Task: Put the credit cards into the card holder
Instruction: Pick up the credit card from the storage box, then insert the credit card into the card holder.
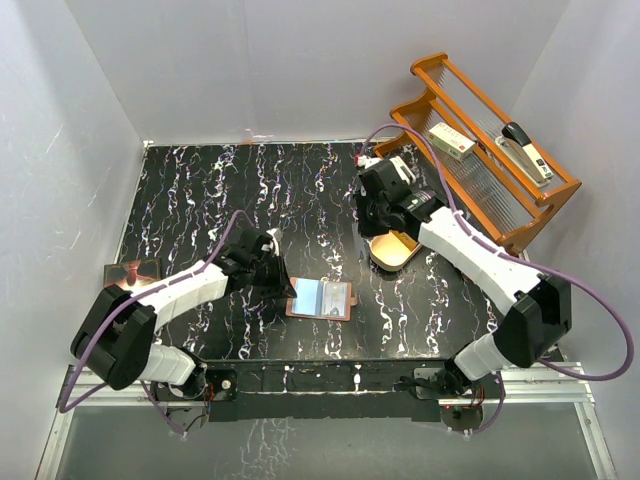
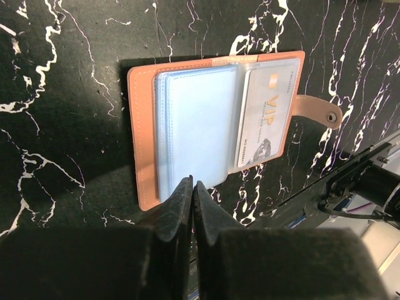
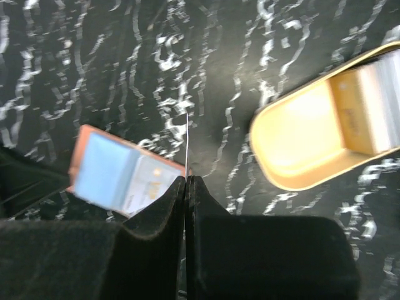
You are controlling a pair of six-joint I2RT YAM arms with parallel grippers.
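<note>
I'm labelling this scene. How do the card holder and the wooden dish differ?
The card holder is a flat reddish-brown rectangle; the wooden dish is a tan oval with raised walls. The holder lies open, showing clear pockets with a VIP card in one; the dish holds a blurred pale stack at one end. The holder has a snap tab; the dish has none. Both rest on the black marbled table.

The black surface carries white marble veining, the card holder is reddish-brown with pale blue pockets, its credit card whitish with gold lettering, the dish tan.
</note>
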